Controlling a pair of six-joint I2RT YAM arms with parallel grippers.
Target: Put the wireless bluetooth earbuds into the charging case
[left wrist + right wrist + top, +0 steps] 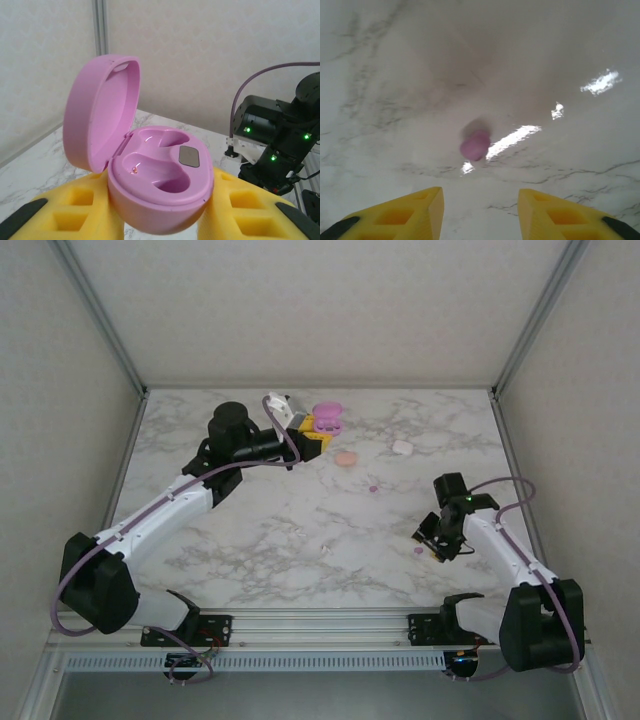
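Observation:
My left gripper (312, 436) is at the back middle of the table, shut on an open purple charging case (328, 418). In the left wrist view the charging case (160, 182) sits between the yellow fingers (65, 212) with its lid up and both wells empty. A purple earbud (418, 551) lies on the marble just left of my right gripper (430, 543). In the right wrist view this earbud (475, 145) rests ahead of the open right gripper (480, 210), outside the fingers (405, 215). A second purple earbud (373, 488) lies mid-table.
A peach case (346, 458) and a whitish case (403, 448) rest on the marble table (250, 540) right of the held case. Walls and metal frame posts (100, 320) enclose the table. The right arm (280, 135) is visible past the case in the left wrist view.

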